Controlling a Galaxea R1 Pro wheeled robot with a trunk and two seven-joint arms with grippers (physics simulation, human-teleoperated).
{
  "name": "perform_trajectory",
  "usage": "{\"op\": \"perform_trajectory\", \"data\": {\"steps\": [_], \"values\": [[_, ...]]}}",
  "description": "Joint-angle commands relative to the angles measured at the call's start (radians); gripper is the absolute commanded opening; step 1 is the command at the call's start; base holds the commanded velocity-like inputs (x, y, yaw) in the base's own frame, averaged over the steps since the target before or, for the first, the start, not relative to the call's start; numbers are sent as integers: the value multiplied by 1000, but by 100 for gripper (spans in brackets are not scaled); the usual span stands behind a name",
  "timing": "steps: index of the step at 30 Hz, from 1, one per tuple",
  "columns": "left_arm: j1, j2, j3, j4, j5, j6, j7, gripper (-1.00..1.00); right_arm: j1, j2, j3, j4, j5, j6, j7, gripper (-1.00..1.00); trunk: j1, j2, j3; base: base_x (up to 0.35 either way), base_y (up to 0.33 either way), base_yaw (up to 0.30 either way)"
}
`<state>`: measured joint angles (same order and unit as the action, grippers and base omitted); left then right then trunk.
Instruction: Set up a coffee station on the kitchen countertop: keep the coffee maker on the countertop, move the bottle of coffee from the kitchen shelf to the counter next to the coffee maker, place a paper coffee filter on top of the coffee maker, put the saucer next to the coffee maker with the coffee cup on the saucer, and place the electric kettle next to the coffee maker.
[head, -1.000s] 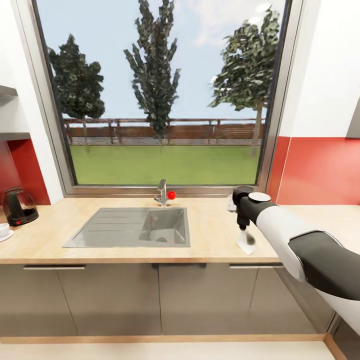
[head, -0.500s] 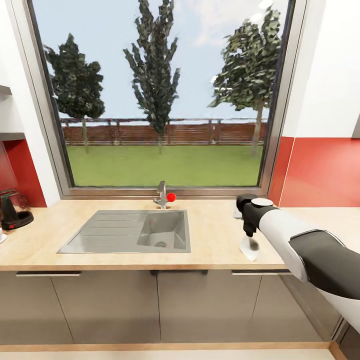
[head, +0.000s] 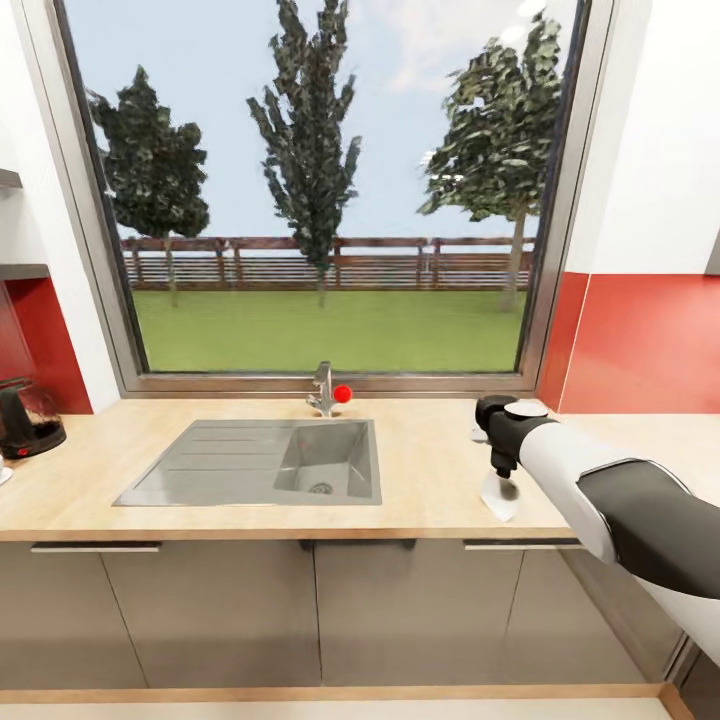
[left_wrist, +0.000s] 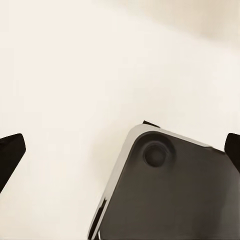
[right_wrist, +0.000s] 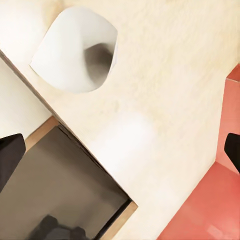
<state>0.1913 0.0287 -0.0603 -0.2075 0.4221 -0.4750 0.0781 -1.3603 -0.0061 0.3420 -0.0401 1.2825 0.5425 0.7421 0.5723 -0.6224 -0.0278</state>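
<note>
Right arm reaches out over the kitchen countertop (head: 430, 470), right gripper (head: 503, 478) pointing down at the paper coffee filter (head: 497, 497), which lies on the surface near its front edge, to the right of the sink (head: 260, 462). In the right wrist view the filter (right_wrist: 75, 50) lies on its side, open mouth showing, off from the midline between the dark fingers (right_wrist: 10, 155), which stand spread wide with nothing between them. Left gripper's fingers (left_wrist: 11, 152) likewise spread, empty. Electric kettle (head: 28, 420) sits far left on the surface. Judgement: the step is picking up the filter; centre over it first, then descend and close gently on one wall of the cone, since thin paper will likely crush or slide under a hard pinch.
</note>
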Motion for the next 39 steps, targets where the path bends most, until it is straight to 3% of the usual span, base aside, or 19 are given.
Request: {"op": "perform_trajectory", "data": {"steps": [1,5,17,32,36,37,38,39], "values": [[0,0,-7,-2,0,-1,8,100,0,-1,8,-1,-6,3,3,100,4,-9,-5,0,0,0],[0,2,-6,1,0,-1,8,100,0,-12,5,4,-38,-9,-10,100,20,-37,-17,0,0,0],[0,2,-6,2,0,-2,7,100,0,-9,3,4,-128,-13,-75,100,66,-121,-55,0,0,0],[0,2,-5,2,3,-4,7,100,2,-11,3,8,-131,-35,-127,100,123,-226,-102,0,0,0],[0,16,-4,2,43,-5,-11,100,3,-12,3,8,-130,-35,-128,100,139,-254,-115,0,0,0],[0,20,-4,2,65,-4,-34,100,3,-14,3,9,-130,-35,-130,100,142,-261,-118,0,0,0],[0,35,-4,2,112,-4,-85,100,3,-15,2,11,-130,-37,-131,100,146,-268,-121,0,0,0],[0,39,-4,2,127,-3,-97,100,3,-15,2,13,-131,-38,-131,100,150,-275,-124,0,0,0]]}}
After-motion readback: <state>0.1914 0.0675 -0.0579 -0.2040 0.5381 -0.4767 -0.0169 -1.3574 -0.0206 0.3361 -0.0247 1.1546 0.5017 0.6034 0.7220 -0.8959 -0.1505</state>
